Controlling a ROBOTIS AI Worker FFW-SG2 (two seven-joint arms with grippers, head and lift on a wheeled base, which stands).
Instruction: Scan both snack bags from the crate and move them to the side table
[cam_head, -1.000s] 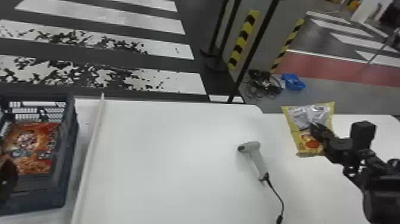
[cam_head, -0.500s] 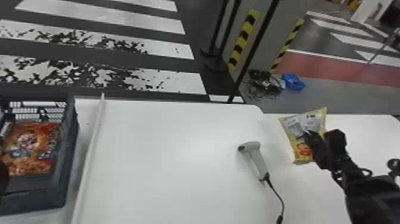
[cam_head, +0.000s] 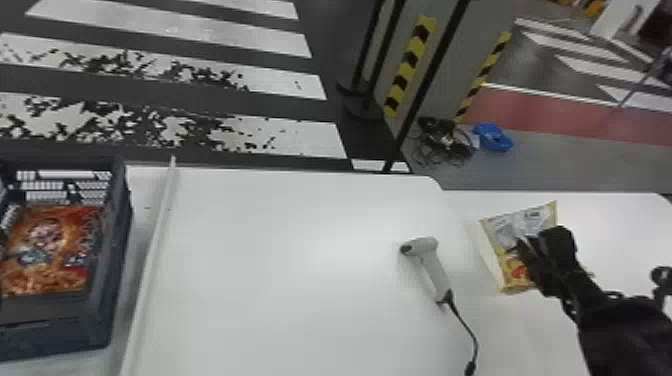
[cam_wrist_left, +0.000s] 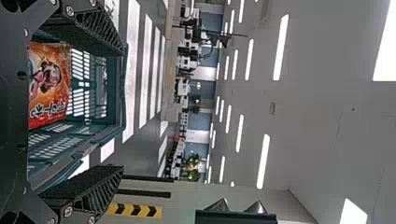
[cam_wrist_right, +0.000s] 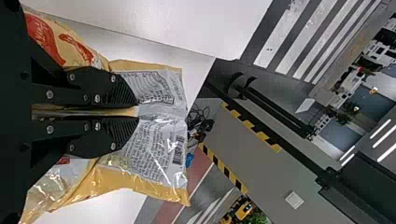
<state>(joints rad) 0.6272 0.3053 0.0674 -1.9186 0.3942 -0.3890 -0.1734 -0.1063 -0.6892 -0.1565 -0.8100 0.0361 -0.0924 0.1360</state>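
Closer to us than a second ago, our right pincer (cam_head: 522, 246) holds the yellow snack bag (cam_head: 501, 237) pinched over the side desk (cam_head: 615, 225). Our left pincer (cam_wrist_left: 123, 109) stands wide near the crate (cam_head: 119, 240), where the orange snack bag (cam_head: 50, 250) lies.

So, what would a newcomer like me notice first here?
Probably the crinkly yellow bag, pinched in the black right pincer at the robot's right. Next, the vivid orange-red bag inside the dark crate at the robot's left. Then the pale scanner, lying between them on the white table.
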